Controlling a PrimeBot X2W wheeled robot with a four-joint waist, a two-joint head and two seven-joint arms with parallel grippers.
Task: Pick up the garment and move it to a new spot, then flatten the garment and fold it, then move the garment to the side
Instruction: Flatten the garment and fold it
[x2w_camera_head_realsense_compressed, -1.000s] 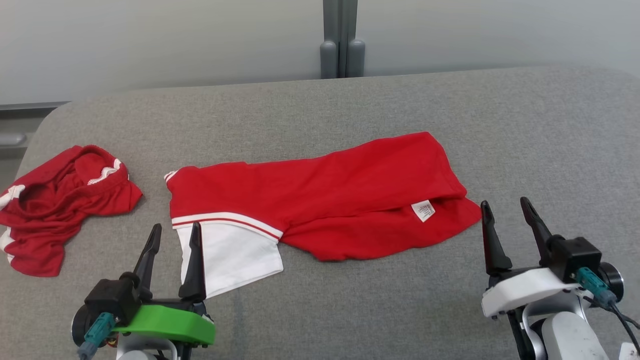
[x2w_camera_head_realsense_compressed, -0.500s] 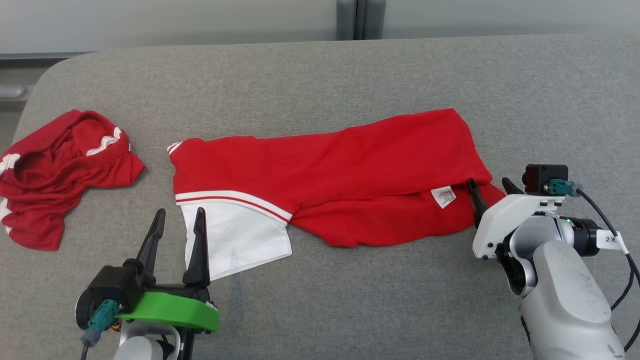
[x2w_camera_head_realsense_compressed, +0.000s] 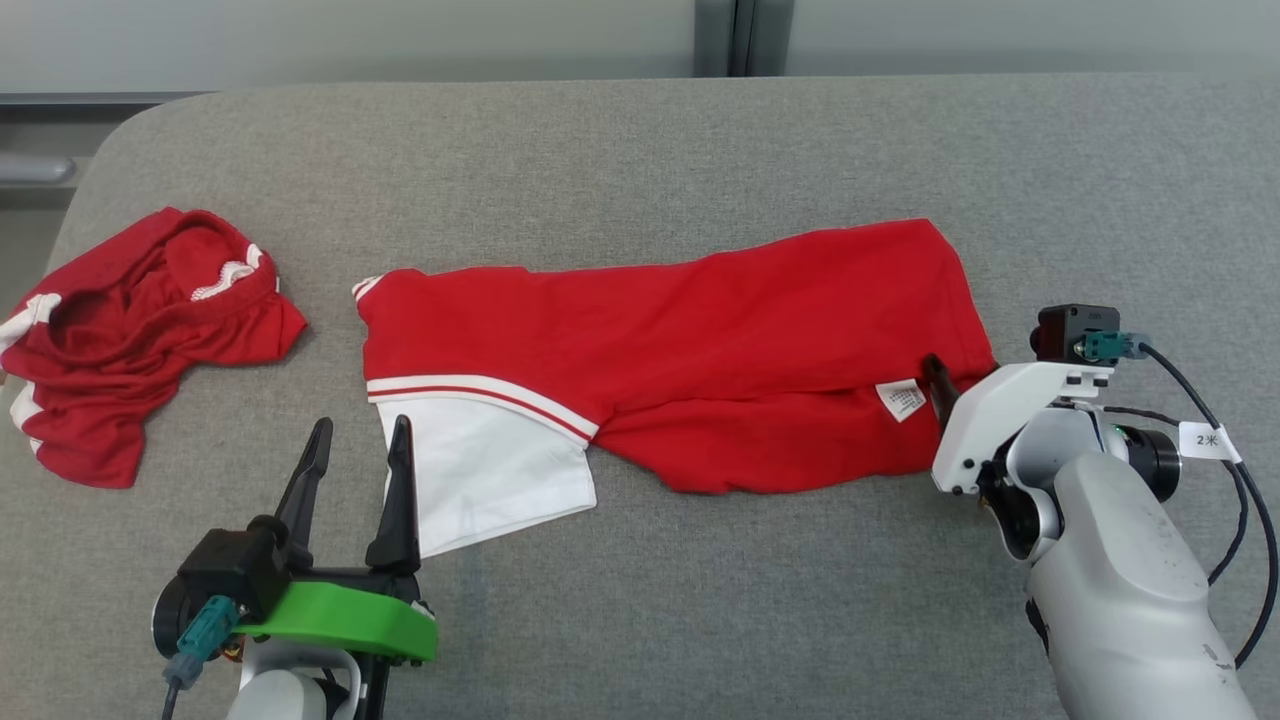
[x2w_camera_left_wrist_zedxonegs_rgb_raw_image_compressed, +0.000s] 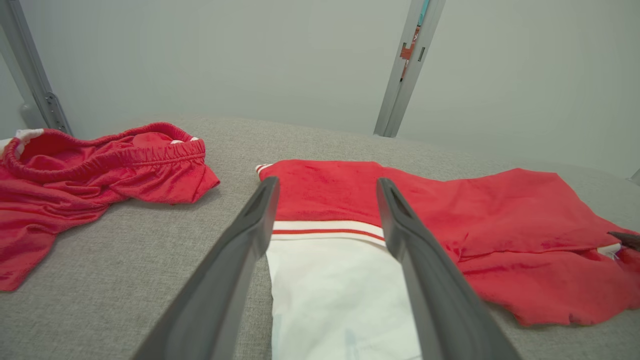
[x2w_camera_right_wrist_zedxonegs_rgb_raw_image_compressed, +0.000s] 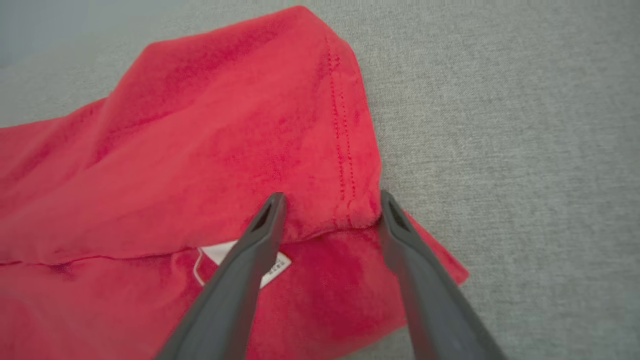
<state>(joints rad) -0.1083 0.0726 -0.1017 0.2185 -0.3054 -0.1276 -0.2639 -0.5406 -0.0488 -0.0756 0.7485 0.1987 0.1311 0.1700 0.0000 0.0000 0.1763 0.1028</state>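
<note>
right gripper (x2w_camera_right_wrist_zedxonegs_rgb_raw_image_compressed: 332, 197) straddles hem corner of red shirt (x2w_camera_head_realsense_compressed: 700, 340), jaws apart.
looks soft, light, limp; best pinch: stitched hem, frame right. left gripper (x2w_camera_head_realsense_compressed: 361, 425) wide.

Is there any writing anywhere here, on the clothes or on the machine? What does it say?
"2米": on the small white tag at the right of the head view.
Care label sewn on the red garment: printed, but too small to read.
</note>
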